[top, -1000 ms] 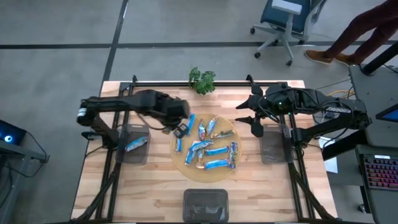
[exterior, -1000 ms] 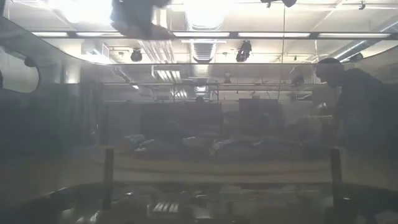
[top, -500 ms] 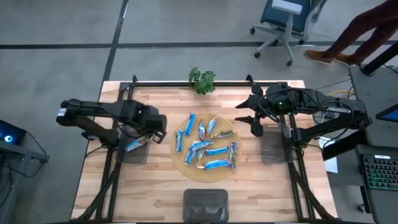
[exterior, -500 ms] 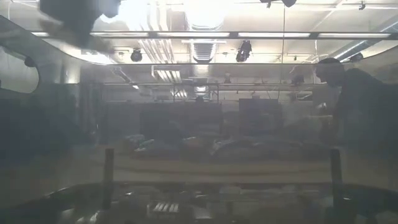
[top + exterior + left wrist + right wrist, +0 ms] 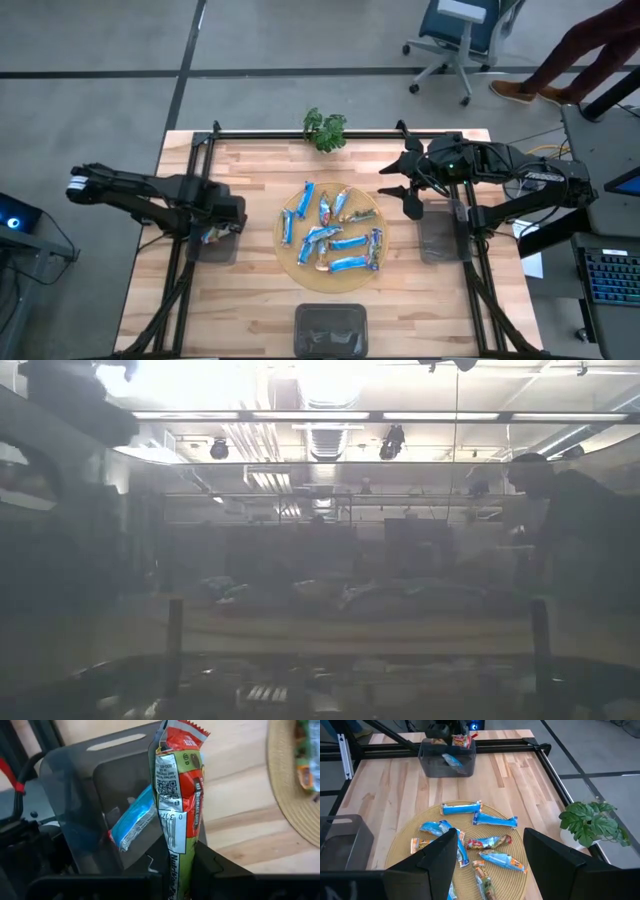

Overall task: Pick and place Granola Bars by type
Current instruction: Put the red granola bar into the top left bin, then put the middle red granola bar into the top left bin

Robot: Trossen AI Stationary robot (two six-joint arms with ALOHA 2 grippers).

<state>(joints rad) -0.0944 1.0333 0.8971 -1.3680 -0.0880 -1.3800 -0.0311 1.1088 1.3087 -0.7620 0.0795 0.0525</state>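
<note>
The left gripper point(image 5: 228, 214) is hanging over the grey bin point(image 5: 212, 243) on the left side of the table, its jaws pinching a red and green granola bar point(image 5: 178, 805) by one end so the wrapper is sticking out sideways above the bin's opening. Inside that bin a blue bar point(image 5: 134, 822) is already lying against the wall — so 1 bar is sorted and a 2nd is about to join it. Whether red-and-green belongs with blue is a fair question, since the task asks for sorting by type; from these views it looks like a mismatch, though the wrapper print is not fully readable.

The bulk of the work is still waiting. On the round woven mat point(image 5: 293, 261) at the table's centre, roughly 9 or 10 bars point(image 5: 352, 242) are lying scattered, mostly blue, a few with orange or brown markings — the exact count is hard to fix where they overlap. The bin on the right point(image 5: 438, 238) and the bin at the near edge point(image 5: 330, 325) are showing no bars.

The right gripper point(image 5: 404, 191) is waiting just beyond the mat's right side with its jaws spread wide, holding nothing.

By this reckoning the task is barely begun.
</note>
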